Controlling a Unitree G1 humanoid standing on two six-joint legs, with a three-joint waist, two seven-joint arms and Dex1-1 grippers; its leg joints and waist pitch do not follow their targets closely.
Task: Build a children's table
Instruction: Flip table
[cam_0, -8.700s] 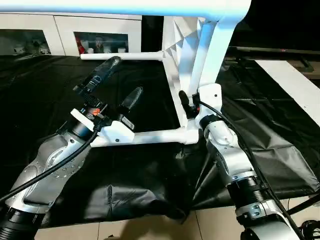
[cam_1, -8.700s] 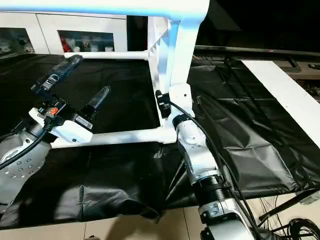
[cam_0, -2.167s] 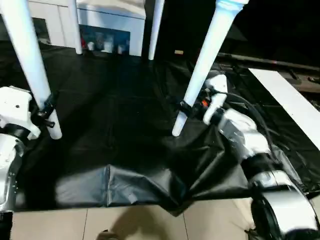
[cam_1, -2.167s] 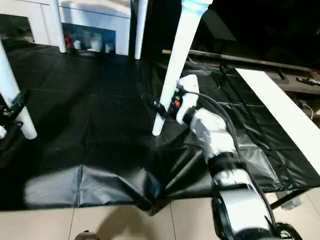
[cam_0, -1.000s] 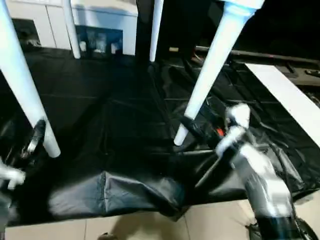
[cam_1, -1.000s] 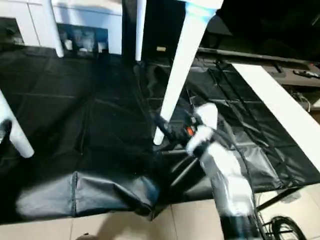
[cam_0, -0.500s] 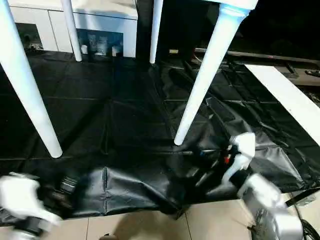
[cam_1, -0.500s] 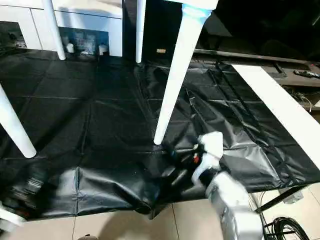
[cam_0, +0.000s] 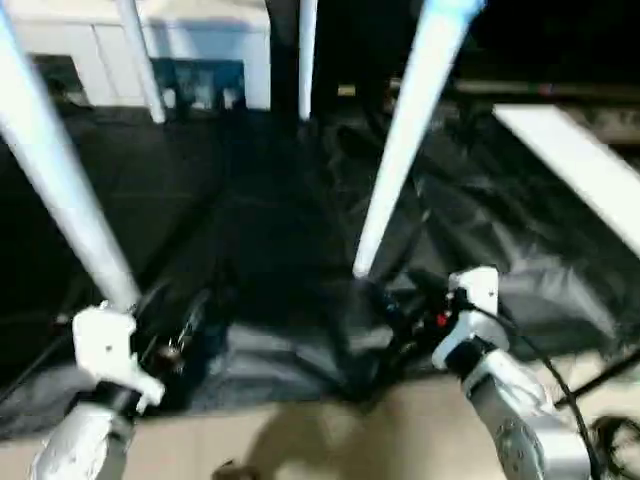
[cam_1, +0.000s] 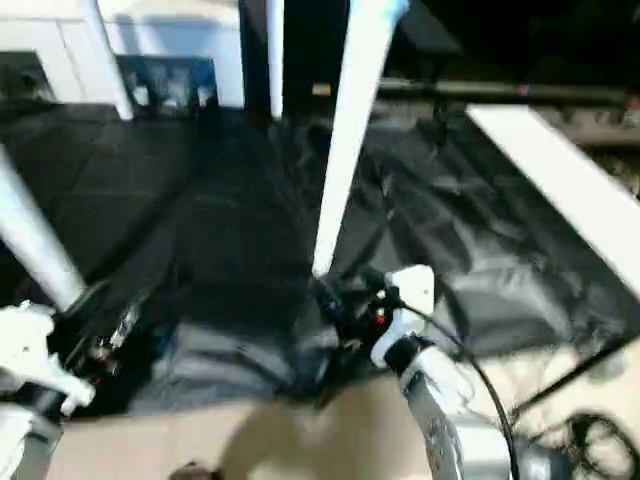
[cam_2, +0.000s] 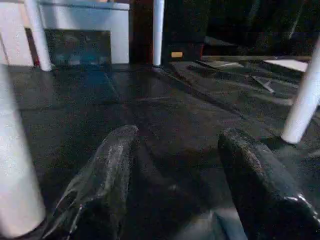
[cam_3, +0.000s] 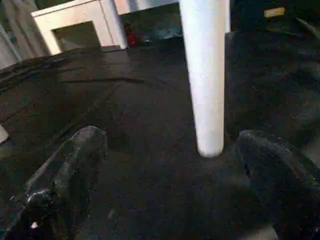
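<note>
We count four white legs of the children's table standing on the black-sheeted worktop (cam_0: 250, 230): the near left leg (cam_0: 60, 185), the near right leg (cam_0: 405, 130), and two far legs (cam_0: 140, 60) (cam_0: 307, 55) by the white cabinet (cam_0: 200, 50). The tabletop lies above the frame. We see two pincers, both at the worktop's near edge. The left pincer (cam_2: 175, 165) has its two black fingers (cam_2: 107, 170) apart, empty, just beside the near left leg. The right pincer (cam_3: 175, 165) gapes wide, empty, the near right leg's foot standing beyond the gap between its fingers (cam_3: 75, 160).
</note>
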